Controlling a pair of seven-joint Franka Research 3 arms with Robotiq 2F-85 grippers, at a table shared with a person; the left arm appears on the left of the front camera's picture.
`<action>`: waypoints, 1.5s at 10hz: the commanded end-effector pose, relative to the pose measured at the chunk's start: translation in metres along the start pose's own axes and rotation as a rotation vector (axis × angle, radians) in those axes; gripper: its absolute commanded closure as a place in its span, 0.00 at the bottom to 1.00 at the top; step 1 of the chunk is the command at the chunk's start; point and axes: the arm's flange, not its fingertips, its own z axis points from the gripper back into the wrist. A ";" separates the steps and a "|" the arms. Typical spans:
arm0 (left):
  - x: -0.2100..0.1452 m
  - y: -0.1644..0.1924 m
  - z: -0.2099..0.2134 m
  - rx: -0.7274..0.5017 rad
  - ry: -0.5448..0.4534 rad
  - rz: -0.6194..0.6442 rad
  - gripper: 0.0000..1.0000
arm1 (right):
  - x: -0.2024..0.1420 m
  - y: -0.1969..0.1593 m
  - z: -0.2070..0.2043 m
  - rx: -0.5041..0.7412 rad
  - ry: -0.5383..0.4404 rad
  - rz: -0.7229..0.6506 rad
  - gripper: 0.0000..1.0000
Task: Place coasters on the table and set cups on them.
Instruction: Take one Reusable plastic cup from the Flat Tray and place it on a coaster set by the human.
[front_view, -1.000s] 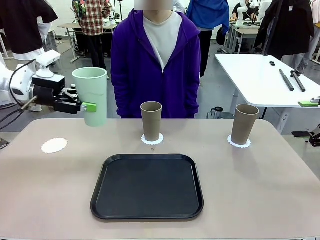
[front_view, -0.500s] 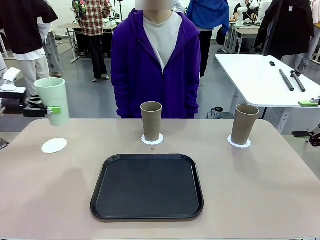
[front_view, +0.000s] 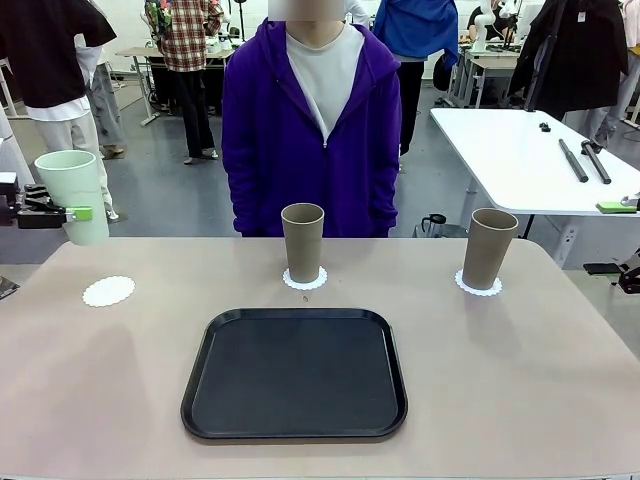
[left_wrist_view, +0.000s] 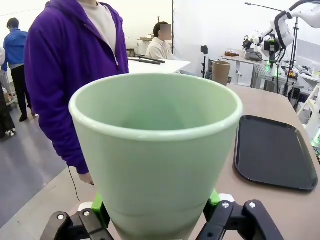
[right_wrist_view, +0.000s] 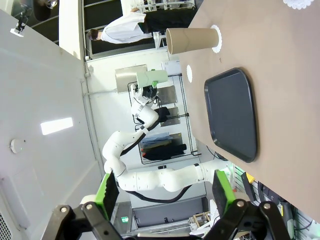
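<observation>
Left pincer (front_view: 62, 213) grips an empty mint cup (front_view: 73, 196) above the worktop (front_view: 520, 370); right pincer (right_wrist_view: 165, 192) (released) holds nothing.

Black tray (front_view: 294, 373) lies empty before a person in purple hoodie (front_view: 308, 130); white table (front_view: 530, 150) behind.

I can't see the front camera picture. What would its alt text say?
A robot pincer at the far left holds a mint green cup in the air above a beige table. Two tan cups stand on white lacy coasters; a third coaster lies bare beside a black tray.
</observation>
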 end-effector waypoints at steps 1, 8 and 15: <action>0.003 0.000 -0.005 0.012 -0.023 0.005 0.15 | 0.001 0.001 0.001 0.006 0.005 0.003 0.00; -0.017 0.007 -0.003 -0.068 -0.068 -0.026 0.15 | 0.001 0.001 0.001 0.006 0.005 0.003 0.00; -0.082 0.007 -0.004 -0.147 -0.101 -0.059 0.15 | 0.001 0.001 0.001 0.006 0.005 0.003 0.00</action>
